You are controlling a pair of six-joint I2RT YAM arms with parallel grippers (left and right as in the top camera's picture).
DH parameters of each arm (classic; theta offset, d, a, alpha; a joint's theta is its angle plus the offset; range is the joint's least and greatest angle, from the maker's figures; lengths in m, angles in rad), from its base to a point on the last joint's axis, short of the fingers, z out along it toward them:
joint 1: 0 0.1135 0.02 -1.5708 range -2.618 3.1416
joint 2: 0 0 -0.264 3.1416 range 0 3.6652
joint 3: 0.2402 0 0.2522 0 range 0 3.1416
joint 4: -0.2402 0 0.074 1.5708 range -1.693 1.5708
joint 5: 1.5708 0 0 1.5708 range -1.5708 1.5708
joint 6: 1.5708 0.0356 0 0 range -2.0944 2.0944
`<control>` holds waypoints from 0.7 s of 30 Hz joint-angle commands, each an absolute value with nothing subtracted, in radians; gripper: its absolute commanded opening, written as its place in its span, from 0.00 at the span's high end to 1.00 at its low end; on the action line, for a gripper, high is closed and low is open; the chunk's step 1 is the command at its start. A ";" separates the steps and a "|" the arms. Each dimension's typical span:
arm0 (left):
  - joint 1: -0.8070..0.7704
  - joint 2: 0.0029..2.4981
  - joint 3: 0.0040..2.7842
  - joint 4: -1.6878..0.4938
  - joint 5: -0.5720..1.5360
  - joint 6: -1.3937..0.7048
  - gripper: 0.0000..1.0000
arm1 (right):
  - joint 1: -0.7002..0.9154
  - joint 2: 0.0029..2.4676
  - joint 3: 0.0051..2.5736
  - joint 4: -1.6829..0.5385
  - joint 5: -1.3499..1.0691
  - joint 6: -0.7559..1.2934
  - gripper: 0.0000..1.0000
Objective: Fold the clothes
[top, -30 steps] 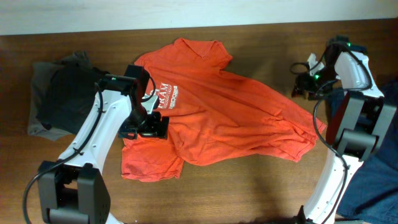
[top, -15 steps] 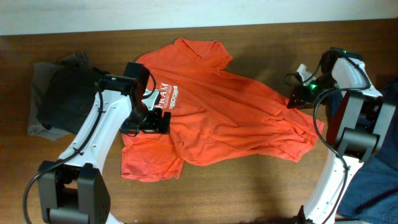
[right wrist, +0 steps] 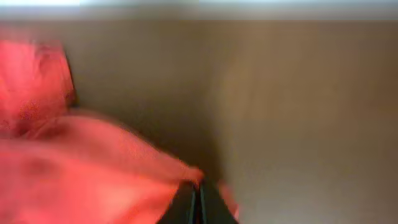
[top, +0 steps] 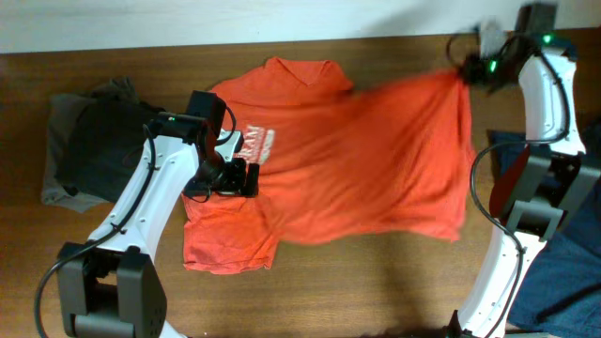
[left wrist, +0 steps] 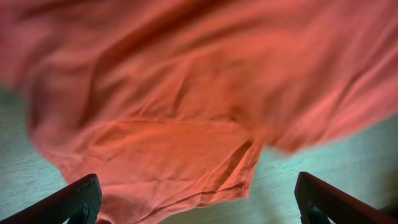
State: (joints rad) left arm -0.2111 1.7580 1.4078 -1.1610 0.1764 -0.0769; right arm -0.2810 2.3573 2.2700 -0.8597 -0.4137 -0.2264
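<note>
1. Overhead: the shirt [top: 357, 160] is spread across the middle of the table [top: 376, 291], collar toward the left. Its right corner is off the table and stretched up to my right gripper [top: 467, 71] at the far right edge, and that spot is blurred. My left gripper [top: 246, 178] is over the shirt's left part, just below the white print [top: 255, 143]. A dark clothes pile [top: 89, 150] sits left of the shirt, beside my left arm.
2. Left wrist: my fingers [left wrist: 81, 196] are spread wide with nothing between them. Wrinkled shirt [left wrist: 186, 93] fills most of the view, with its edge near the bottom and bare table [left wrist: 336, 155] at lower right. I can't tell whether I'm touching the cloth.
3. Right wrist: heavy blur. My fingers [right wrist: 186, 202] are together, clamped on an edge of the shirt [right wrist: 74, 180], which runs off to the left. Bare table [right wrist: 280, 112] is behind.
</note>
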 commanded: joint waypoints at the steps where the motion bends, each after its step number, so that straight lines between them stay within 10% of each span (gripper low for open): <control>1: -0.209 1.733 1.403 -1.158 0.192 -0.087 0.01 | -0.276 2.350 2.295 -0.711 -0.426 -0.014 0.96; 6: -0.210 1.733 1.403 -1.147 0.219 -0.091 0.01 | -0.268 2.406 2.295 -0.568 -0.427 0.088 0.96; 9: -0.209 1.733 1.403 -1.129 0.221 -0.090 0.01 | -0.267 2.428 2.295 -0.599 -0.427 0.120 0.27; 11: -0.209 1.733 1.403 -1.114 0.221 -0.091 0.01 | -0.271 2.429 2.295 -0.677 -0.408 0.081 0.13; 21: -0.209 1.733 1.403 -1.091 0.221 -0.090 0.01 | -0.370 2.308 2.295 -1.110 -0.412 0.056 0.17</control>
State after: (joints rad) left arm -0.2111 1.7580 1.4075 -1.1019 0.2066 -0.0772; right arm -0.3275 2.4130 2.2871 -1.0443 -0.4129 0.0631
